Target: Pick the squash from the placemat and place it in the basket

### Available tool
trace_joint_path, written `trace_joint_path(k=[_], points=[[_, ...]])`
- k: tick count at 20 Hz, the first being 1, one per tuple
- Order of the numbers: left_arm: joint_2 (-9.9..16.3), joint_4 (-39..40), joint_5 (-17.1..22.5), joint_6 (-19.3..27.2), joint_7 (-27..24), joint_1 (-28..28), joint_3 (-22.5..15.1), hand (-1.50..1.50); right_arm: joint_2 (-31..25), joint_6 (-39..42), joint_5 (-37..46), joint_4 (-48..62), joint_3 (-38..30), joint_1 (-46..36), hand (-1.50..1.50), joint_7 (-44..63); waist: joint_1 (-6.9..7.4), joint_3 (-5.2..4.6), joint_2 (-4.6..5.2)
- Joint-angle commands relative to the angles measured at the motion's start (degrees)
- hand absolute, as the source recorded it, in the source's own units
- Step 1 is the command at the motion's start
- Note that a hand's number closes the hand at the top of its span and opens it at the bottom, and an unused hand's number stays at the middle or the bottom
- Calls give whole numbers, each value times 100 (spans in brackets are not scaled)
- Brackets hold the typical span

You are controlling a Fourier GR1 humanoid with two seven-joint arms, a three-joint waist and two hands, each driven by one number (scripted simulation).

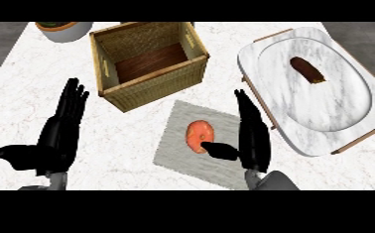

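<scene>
An orange squash (198,135) lies on the grey placemat (183,157) in the middle of the counter. My right hand (253,133) stands just right of the squash, fingers straight and pointing away from me, its thumb reaching over the squash's near side and touching it. The hand is open. A square wicker basket (117,90) with a dark wooden floor stands behind the placemat to the left. My left hand (58,128) rests open at the lower left, fingers up, away from everything.
A large marble tray (344,108) with wooden handles lies at the right and holds a dark brown object (307,69). A grey bowl (70,31) sits at the back left corner.
</scene>
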Motion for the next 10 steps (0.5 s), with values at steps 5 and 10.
trace_joint_path(k=[5, 10], points=[[-10, -60, 16, -69, 45, 57, -63, 0, 118, 2686, 416, -1046, 379, -669, -150, 2535, 181, 46, 14], [-157, 158, 58, -117, -13, -193, -39, 0, 844, 4079, 589, -2028, 559, -1312, -150, 4283, 183, 73, 75]])
